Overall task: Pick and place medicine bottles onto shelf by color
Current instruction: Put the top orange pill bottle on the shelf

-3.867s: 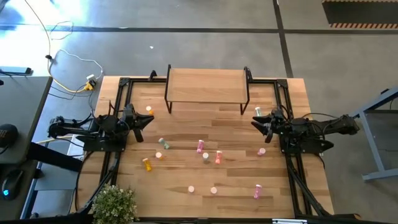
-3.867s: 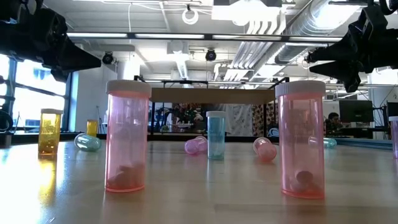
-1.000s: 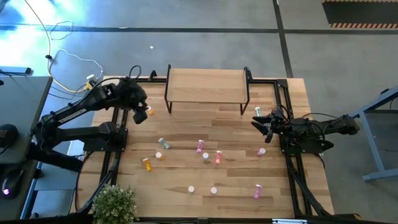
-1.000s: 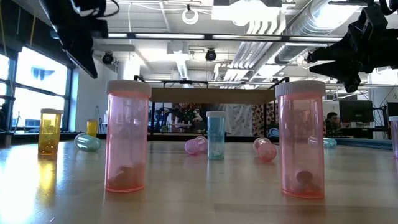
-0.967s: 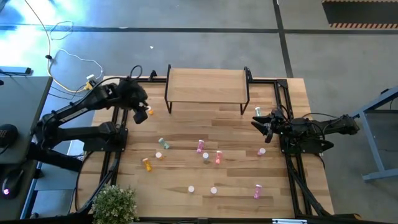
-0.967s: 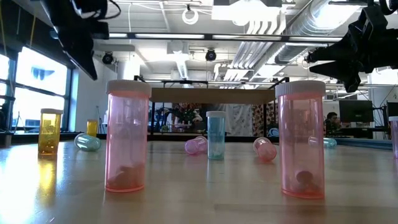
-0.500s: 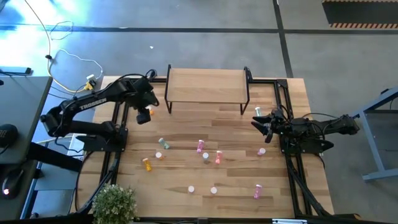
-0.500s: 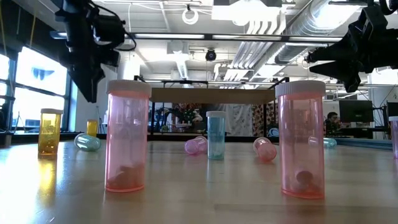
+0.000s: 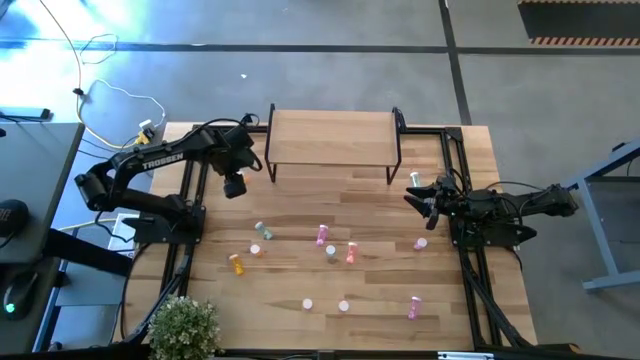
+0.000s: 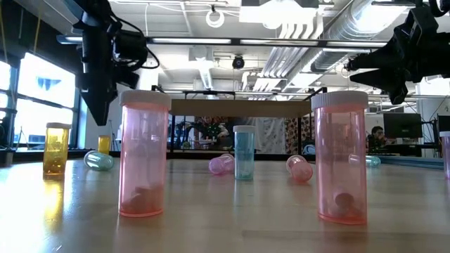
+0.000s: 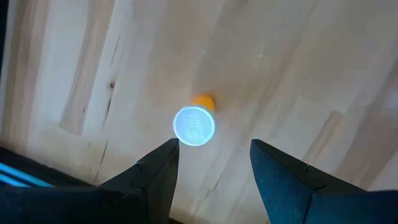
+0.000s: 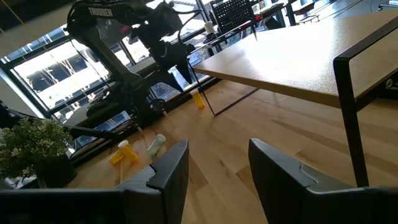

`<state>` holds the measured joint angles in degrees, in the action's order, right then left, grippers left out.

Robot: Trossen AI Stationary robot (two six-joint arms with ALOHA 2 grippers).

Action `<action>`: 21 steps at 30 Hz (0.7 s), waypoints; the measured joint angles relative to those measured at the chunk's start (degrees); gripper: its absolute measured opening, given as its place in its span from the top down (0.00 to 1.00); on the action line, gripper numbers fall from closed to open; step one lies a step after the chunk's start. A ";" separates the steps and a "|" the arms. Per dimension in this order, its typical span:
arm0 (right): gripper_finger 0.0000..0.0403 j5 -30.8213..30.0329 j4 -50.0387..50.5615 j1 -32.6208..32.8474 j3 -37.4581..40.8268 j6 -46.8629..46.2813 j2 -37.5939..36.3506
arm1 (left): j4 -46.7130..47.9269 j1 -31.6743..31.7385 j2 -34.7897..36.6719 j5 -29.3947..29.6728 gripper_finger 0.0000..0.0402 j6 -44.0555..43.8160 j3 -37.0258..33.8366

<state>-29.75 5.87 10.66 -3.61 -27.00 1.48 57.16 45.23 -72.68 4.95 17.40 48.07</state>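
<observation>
the left gripper [image 9: 233, 187] hangs above an upright orange bottle [image 11: 195, 124] near the shelf's [image 9: 333, 137] left legs, pointing straight down at it; in the left wrist view its fingers [image 11: 157, 171] stand apart with the bottle's pale cap just ahead of the gap, nothing between them. the right gripper [image 9: 412, 198] waits at the table's [image 9: 300, 240] right edge, fingers parted and empty, close to a pale bottle by the shelf's right leg. the shelf stands bare at the far side of the table. the other bottles are scattered over the middle and near part of the table: a pale green one [image 9: 264, 231] lying, an orange one [image 9: 236, 264] near the left, pink ones [image 9: 322, 235] in the middle and one [image 9: 413, 308] near the right front.
</observation>
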 joint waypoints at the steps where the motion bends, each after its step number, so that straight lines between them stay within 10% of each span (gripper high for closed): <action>1: 0.61 -0.01 0.02 0.00 -0.01 0.00 0.00 | -0.04 0.00 -0.17 0.65 0.53 -0.24 0.00; 21: 0.61 0.01 0.02 0.02 -0.01 0.00 0.02 | -2.57 1.82 -1.60 0.64 0.53 -0.93 0.00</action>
<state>-29.74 5.89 10.68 -3.62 -27.00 1.50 54.59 47.06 -74.28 5.59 16.47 48.07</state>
